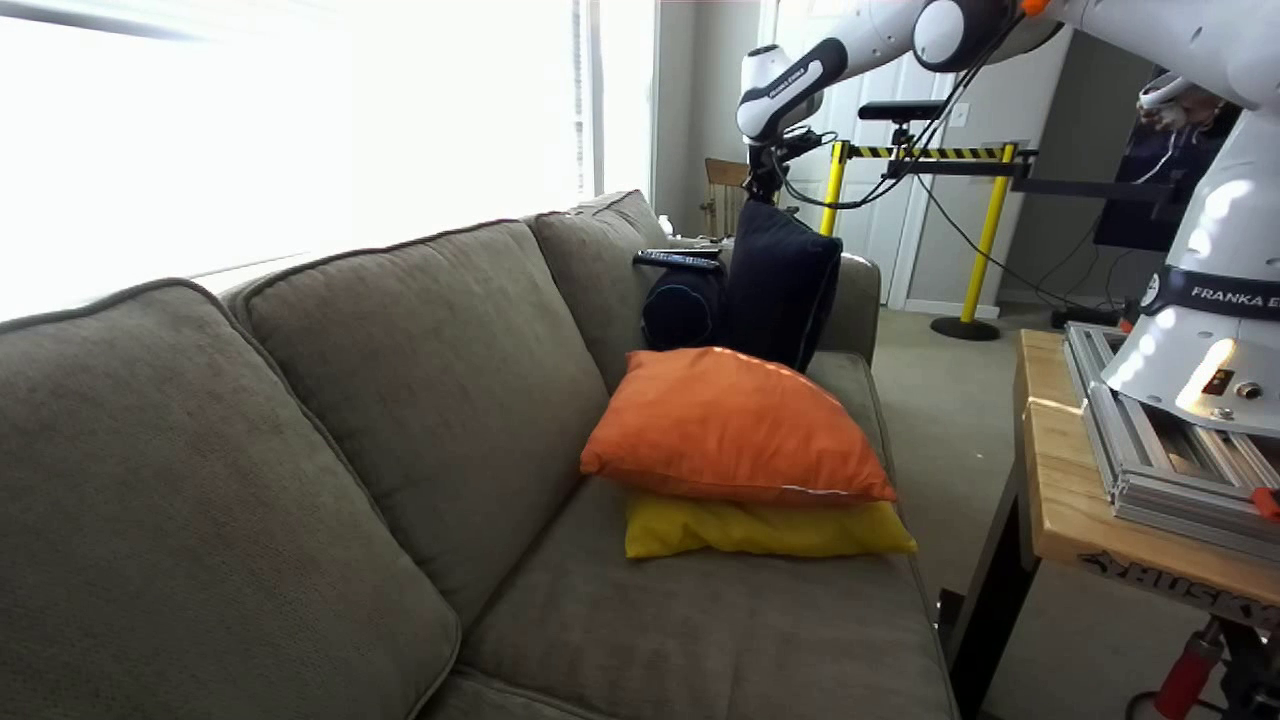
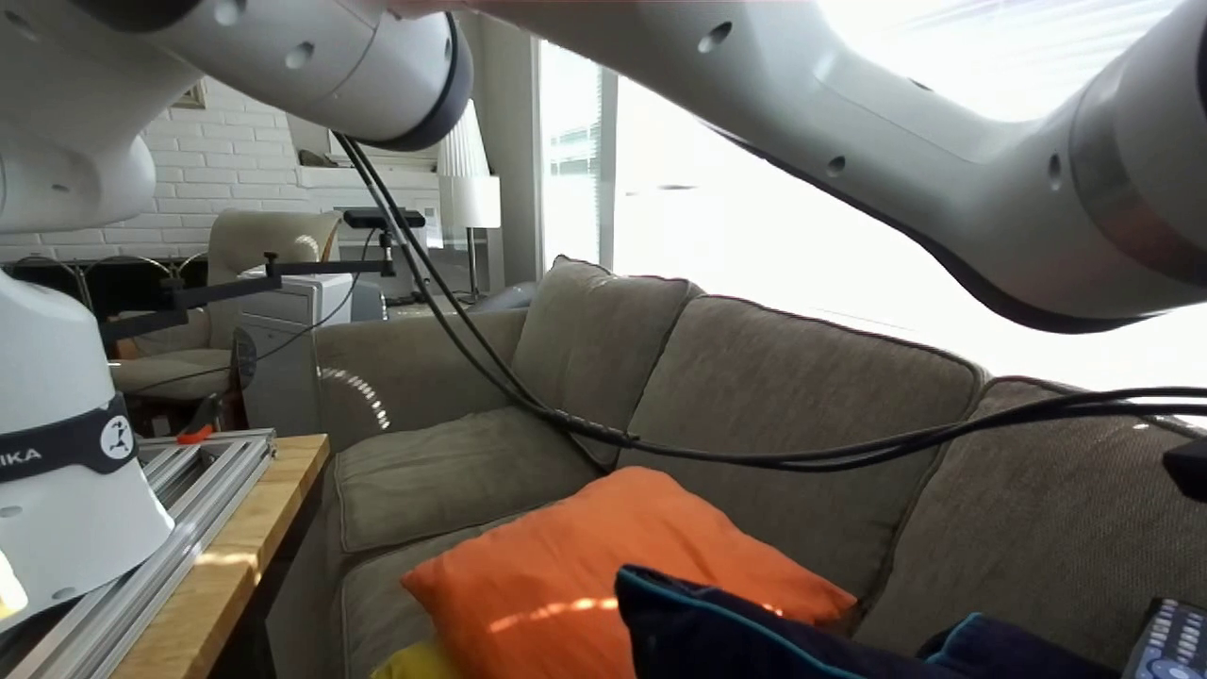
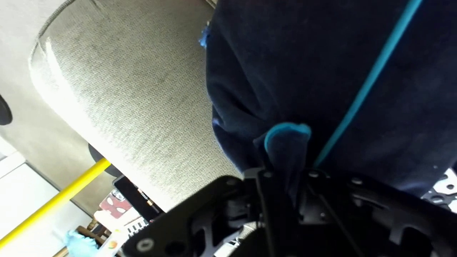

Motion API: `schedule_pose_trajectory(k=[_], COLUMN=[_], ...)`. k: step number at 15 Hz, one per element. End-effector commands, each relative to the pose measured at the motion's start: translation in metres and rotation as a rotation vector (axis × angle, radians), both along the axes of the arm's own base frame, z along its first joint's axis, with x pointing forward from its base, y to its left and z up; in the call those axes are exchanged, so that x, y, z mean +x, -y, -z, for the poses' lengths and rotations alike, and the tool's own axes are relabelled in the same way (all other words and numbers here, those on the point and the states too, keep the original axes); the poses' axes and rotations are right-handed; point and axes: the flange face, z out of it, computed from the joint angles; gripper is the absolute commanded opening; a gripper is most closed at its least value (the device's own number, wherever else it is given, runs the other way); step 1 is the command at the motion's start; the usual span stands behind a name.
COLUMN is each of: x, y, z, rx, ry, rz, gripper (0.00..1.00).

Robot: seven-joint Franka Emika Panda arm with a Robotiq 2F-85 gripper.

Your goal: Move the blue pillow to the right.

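In an exterior view, your claw [image 1: 764, 195] holds the blue pillow [image 1: 782, 285] by its top corner, behind the orange pillow [image 1: 735, 428] atop the yellow pillow [image 1: 770, 530] on the couch [image 1: 720, 630].

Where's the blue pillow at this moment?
In an exterior view, the blue pillow is at the far end of the sofa, behind the orange pillow and right of a remote, its top corner pinched in the claw.

"FRANKA" on robot arm [image 1: 868, 42], "FRANKA E" and "IKA" on base [image 1: 1215, 290], "HUSKY" on workbench [image 1: 1065, 465]
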Motion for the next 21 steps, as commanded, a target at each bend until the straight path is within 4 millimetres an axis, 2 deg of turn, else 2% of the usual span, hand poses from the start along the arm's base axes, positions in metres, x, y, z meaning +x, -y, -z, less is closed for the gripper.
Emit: schedule_pose_trajectory(k=[1, 6, 9, 12, 16, 21], x=[0.025, 0.061, 0.073, 0.072, 0.060, 0.057], y=[-0.011, -0.061, -0.081, -0.081, -0.065, -0.064], z=[-0.015, -0.026, -0.025, -0.032, -0.044, -0.039], rx=[0.016, 0.024, 0.021, 0.035, 0.031, 0.030], ry=[0.125, 0.199, 0.233, 0.242, 0.233, 0.202], rz=[0.033, 0.010, 0.026, 0.102, 0.216, 0.226], gripper=[0.03, 0.03, 0.03, 0.03, 0.03, 0.03])
